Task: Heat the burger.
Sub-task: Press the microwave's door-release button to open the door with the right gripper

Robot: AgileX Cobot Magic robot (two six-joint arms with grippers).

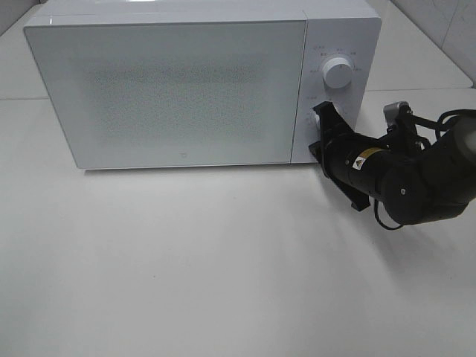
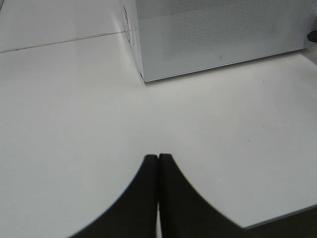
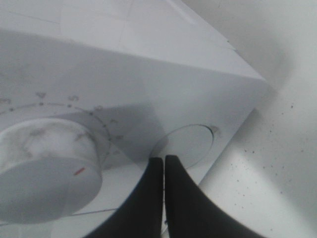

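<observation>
the microwave (image 1: 178, 89) stands at the far side of the table (image 1: 186, 268), door shut; the burger is out of sight. the right gripper (image 3: 163, 159), jaws pressed together, points at the round button (image 3: 190, 141) below the dial (image 1: 338, 73). the left gripper (image 2: 158, 157), closed and empty, hangs over the table near the microwave's left corner.

The microwave (image 1: 178, 89) front and the desk (image 1: 186, 282) before it are viewed from high above, looking down, by the exterior camera. Past the left hand (image 2: 158, 157), low over the desk, the microwave's front left corner is seen from some way off. Past the right hand (image 3: 164, 159), the control panel (image 3: 148, 89) is seen from very near; its dial (image 3: 44, 171) is shared with the exterior view.
</observation>
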